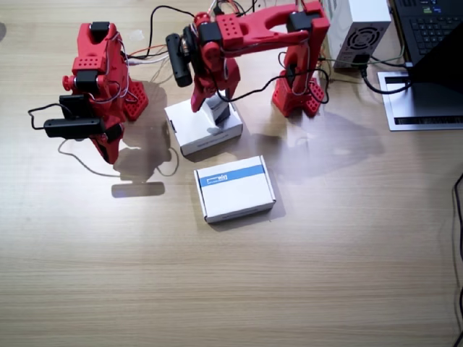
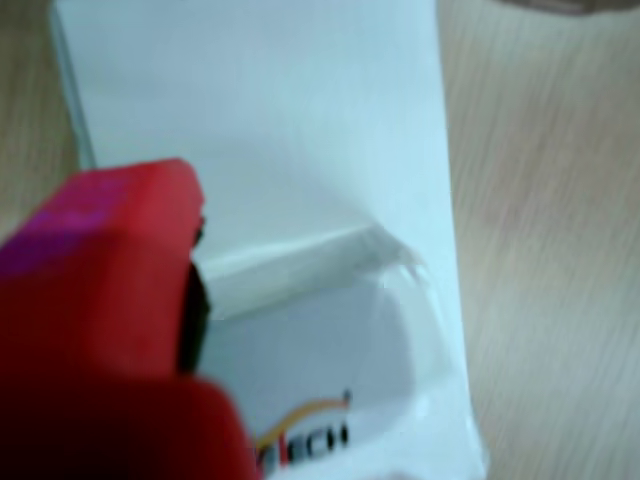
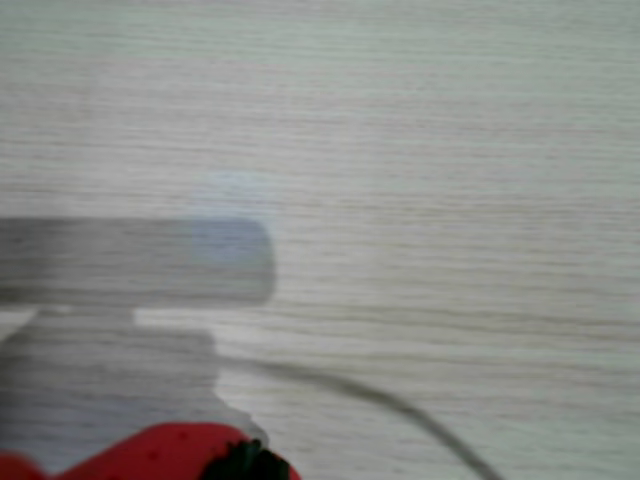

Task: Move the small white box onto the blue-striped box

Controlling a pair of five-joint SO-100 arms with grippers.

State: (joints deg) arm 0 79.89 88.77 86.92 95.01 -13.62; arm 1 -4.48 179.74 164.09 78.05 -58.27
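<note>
Two arms: left arm (image 1: 246, 32) reaches down, its gripper (image 1: 215, 114) clamped on the small white box (image 1: 219, 112) above the plain white carton (image 1: 203, 127); right arm (image 1: 98, 83) folded, gripper state cannot be told; blue-striped box (image 1: 235, 188) lies apart on open bench (image 1: 231, 289).

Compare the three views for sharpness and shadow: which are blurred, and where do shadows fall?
Fixed view: sharp; the right arm casts a soft shadow on the table. A wrist view: blurred close-up of the small white box. Another wrist view: soft focus, grey shadow on wood.
</note>
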